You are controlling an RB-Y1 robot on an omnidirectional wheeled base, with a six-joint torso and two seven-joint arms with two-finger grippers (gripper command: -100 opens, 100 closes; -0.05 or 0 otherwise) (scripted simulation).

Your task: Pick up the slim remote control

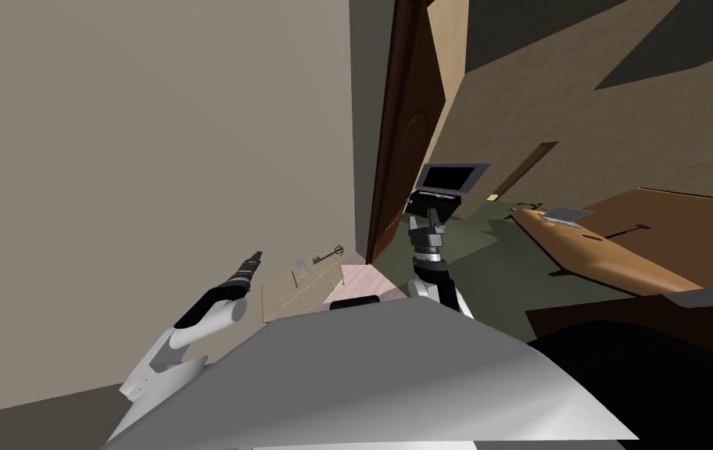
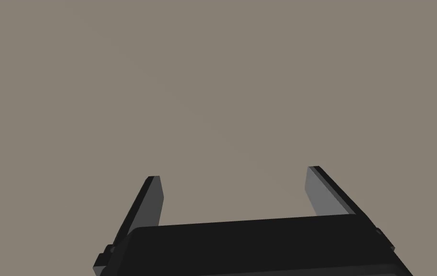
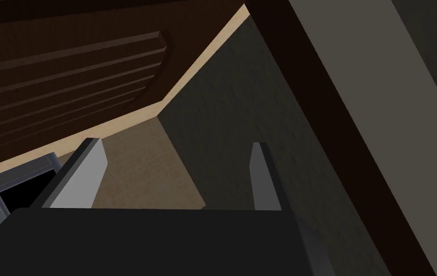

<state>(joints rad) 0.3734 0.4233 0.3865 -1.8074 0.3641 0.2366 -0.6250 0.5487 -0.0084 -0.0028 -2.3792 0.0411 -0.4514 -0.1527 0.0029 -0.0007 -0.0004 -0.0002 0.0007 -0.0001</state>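
A small slim grey bar [image 1: 299, 273], likely the remote, lies on a low pale surface [image 1: 292, 301] by the wall, beside a dark key-shaped thing [image 1: 330, 254]. My left gripper [image 1: 252, 264] hovers just left of that surface and points at the beige wall; in the left wrist view its gripper [image 2: 234, 184] stands open with nothing between the fingers. My right gripper [image 1: 428, 209] is raised in the middle, near the dark door. In the right wrist view the right gripper [image 3: 177, 146] is open and holds nothing.
A dark brown door [image 1: 398, 133] stands ajar past the pale surface. A grey-framed black screen [image 1: 449, 178] sits just beyond my right hand. A long wooden table [image 1: 605, 254] with a grey flat item [image 1: 566, 215] lies to the right, across dark green floor [image 1: 496, 266].
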